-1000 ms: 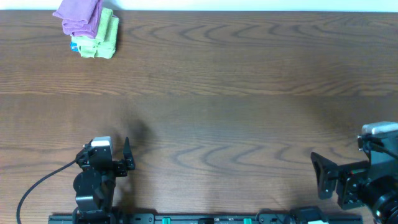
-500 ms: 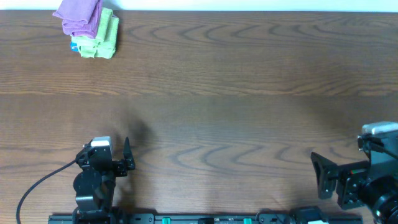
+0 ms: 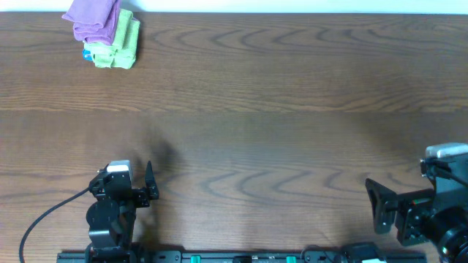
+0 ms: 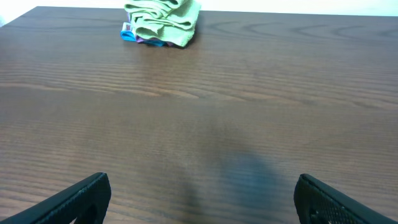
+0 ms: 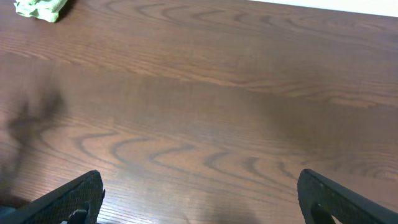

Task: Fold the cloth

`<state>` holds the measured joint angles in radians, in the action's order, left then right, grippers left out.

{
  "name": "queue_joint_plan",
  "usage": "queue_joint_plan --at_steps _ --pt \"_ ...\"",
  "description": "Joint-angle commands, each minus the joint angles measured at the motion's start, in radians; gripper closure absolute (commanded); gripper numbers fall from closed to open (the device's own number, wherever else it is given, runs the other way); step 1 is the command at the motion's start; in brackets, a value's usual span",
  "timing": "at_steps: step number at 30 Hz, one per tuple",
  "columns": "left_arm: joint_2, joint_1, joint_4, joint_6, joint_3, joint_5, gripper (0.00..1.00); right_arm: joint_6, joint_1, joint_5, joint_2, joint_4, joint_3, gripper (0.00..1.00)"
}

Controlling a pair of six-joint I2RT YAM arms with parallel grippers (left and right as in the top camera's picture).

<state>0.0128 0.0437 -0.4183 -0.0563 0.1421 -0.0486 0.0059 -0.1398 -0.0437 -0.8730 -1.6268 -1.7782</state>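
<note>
The purple cloth (image 3: 93, 18) lies bunched and folded at the table's far left corner, resting partly on a light green cloth (image 3: 123, 40). My left gripper (image 3: 148, 190) sits near the front edge on the left, far from the cloth. In the left wrist view it (image 4: 202, 199) is open over bare wood, and the green cloth (image 4: 165, 22) covers most of the purple one. My right gripper (image 3: 380, 208) is at the front right, also open (image 5: 199, 196) with nothing between its fingers.
The brown wooden table (image 3: 278, 109) stretches between the arms and the cloth pile. A small blue tag (image 4: 127, 32) pokes out beside the green cloth. A black cable (image 3: 44, 219) loops from the left arm. The right wrist view catches the green cloth (image 5: 40, 7).
</note>
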Motion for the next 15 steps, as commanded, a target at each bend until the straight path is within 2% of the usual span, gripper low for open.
queue_joint_plan --at_steps 1,8,15 --pt "-0.008 -0.005 0.003 0.003 -0.021 0.003 0.05 -0.014 -0.005 0.013 -0.004 -0.001 0.001 0.01" --pt "-0.008 -0.005 0.004 0.003 -0.021 0.003 0.05 -0.023 0.013 0.033 0.011 0.026 0.029 0.01" --pt "-0.008 -0.005 0.003 0.003 -0.021 0.003 0.05 -0.022 0.059 0.032 0.205 0.257 0.314 0.01"
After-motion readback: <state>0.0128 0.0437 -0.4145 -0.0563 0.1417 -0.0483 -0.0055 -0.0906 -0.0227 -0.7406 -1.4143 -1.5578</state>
